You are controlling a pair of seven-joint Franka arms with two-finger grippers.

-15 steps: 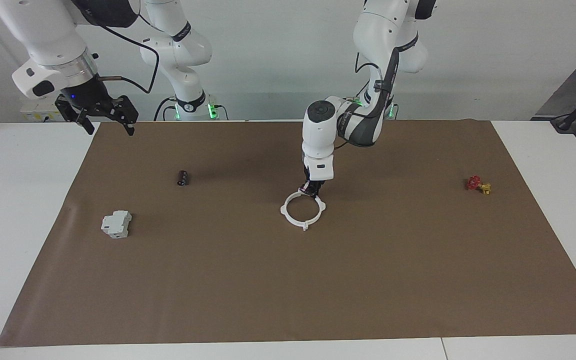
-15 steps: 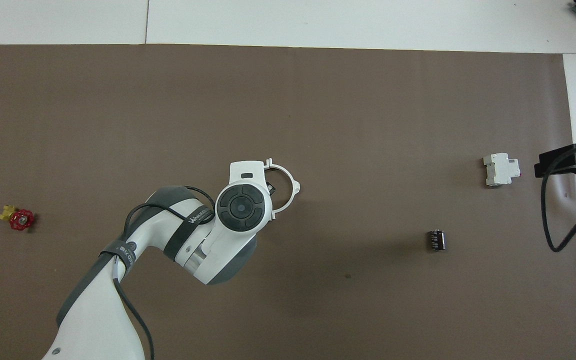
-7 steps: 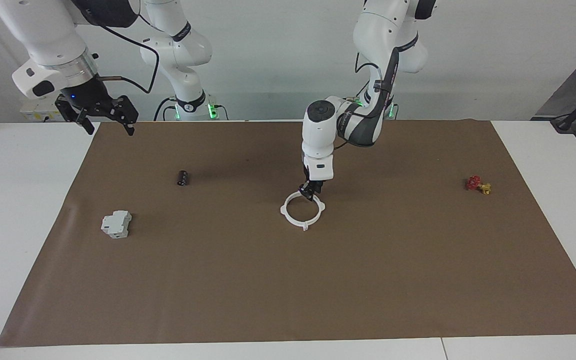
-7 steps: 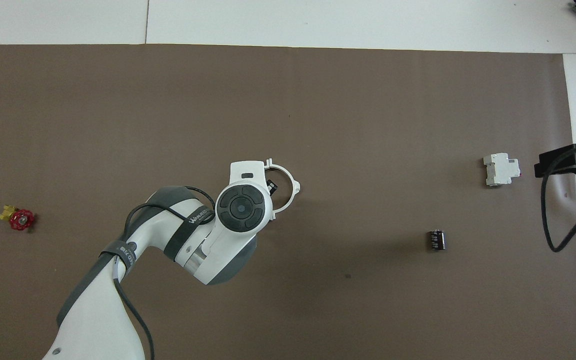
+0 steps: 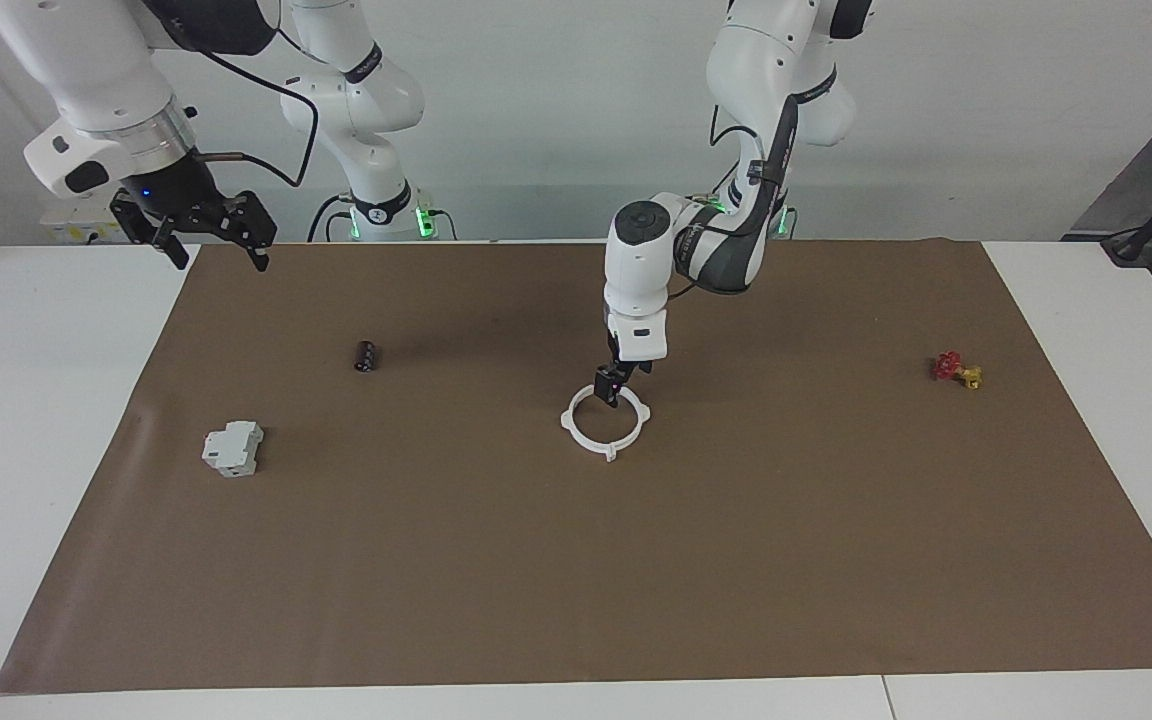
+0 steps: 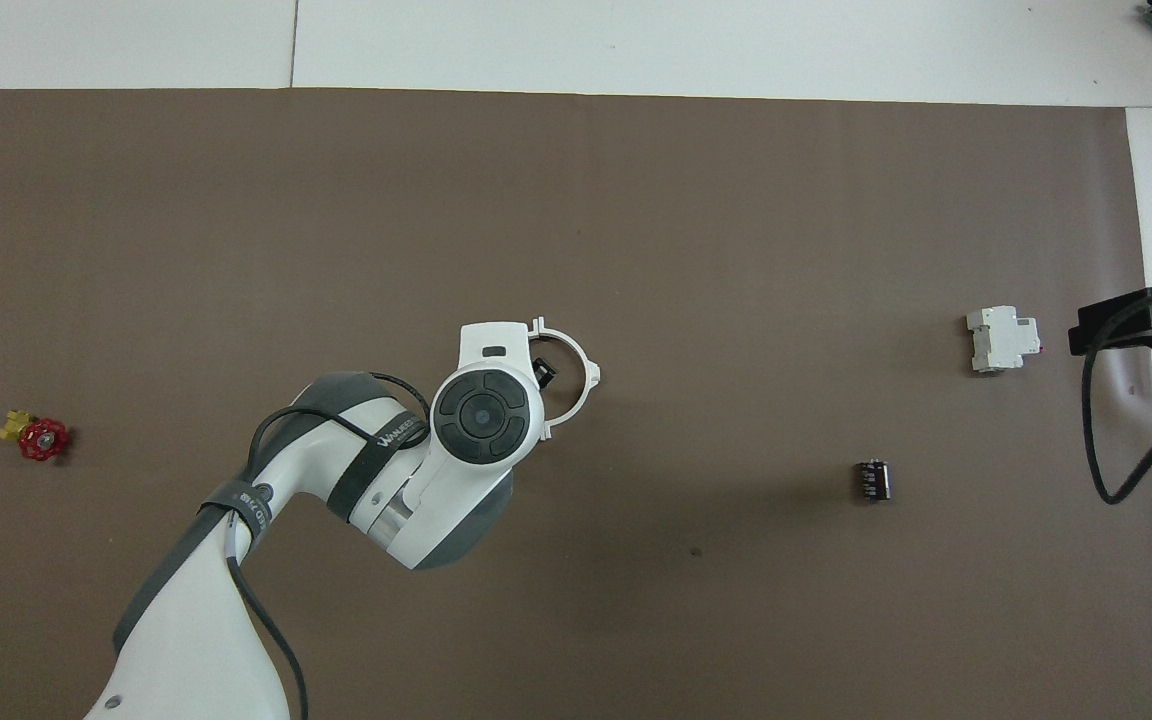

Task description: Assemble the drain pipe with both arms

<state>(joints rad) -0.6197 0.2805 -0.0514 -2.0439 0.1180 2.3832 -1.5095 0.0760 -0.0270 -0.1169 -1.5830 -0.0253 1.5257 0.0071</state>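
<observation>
Lying flat, the drain pipe (image 5: 605, 420) ring's robot-side rim sits under the left gripper's (image 5: 614, 386) parted fingers.

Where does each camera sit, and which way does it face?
Facing view: high across the table, looking at the robots; both arms show, left gripper at the white ring, right gripper waiting raised over the brown mat's edge.
Overhead view: above the robots' end, looking steeply down; the left arm covers part of the ring, right gripper at the frame edge.
Shared: ring, grey-white box, black cylinder, red valve, half a turn apart.
</observation>
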